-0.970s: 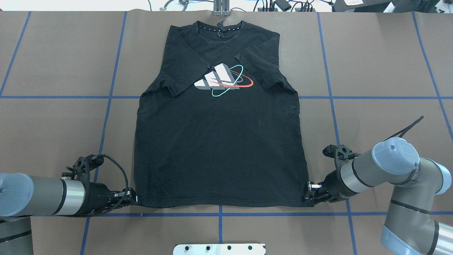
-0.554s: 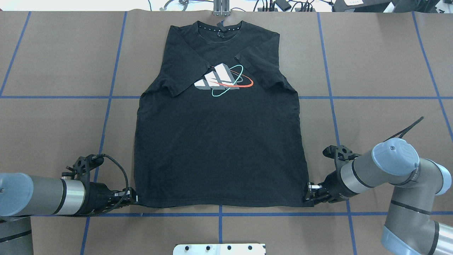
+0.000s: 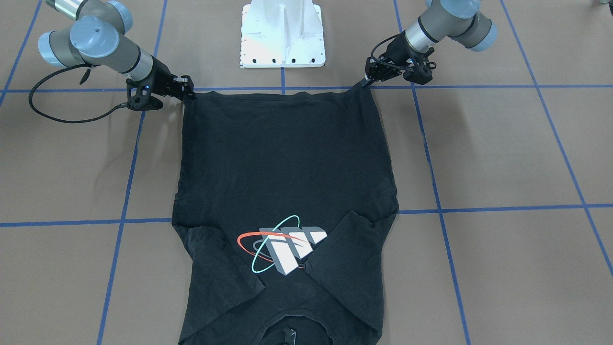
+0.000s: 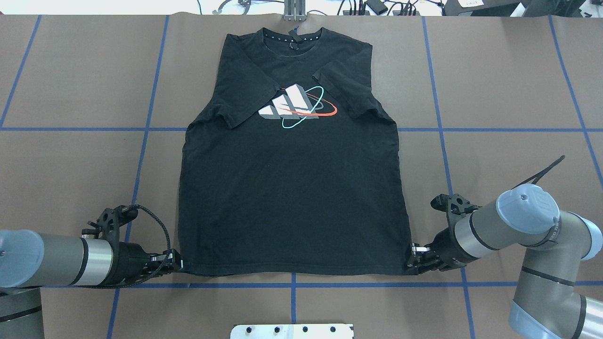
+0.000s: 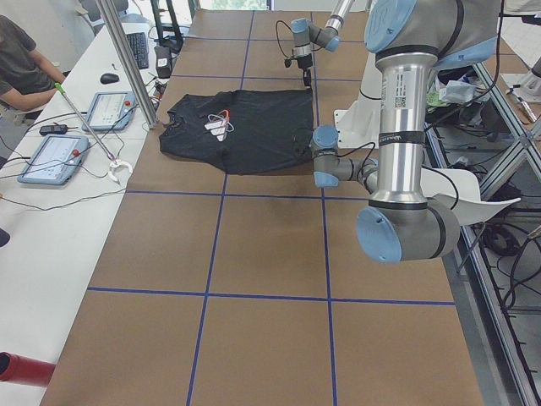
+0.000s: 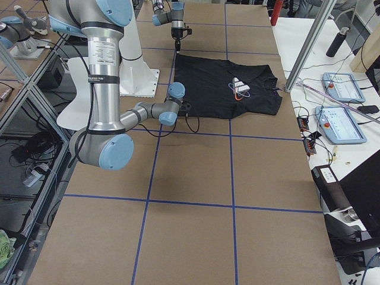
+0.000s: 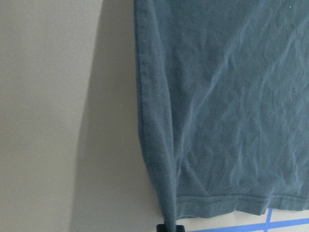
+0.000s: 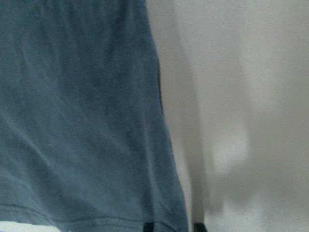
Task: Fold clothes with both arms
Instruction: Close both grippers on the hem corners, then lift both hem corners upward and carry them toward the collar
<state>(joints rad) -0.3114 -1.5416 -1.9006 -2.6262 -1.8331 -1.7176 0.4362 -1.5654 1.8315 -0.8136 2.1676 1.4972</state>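
While lying flat on surface [image 4: 70,165], T-shirt [image 4: 292,188] pinched at one hem corner | left gripper closed on fabric, right gripper still closing | risk: uneven lifting, thin pinch slipping, skewed fold.

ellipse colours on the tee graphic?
Red and teal, around white-grey blocks of the graphic; overhead exterior shows it best.

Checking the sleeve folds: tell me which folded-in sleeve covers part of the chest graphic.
The sleeve on the robot's left side: its cuff overlaps the graphic. The other sleeve ends just beside the ellipses.
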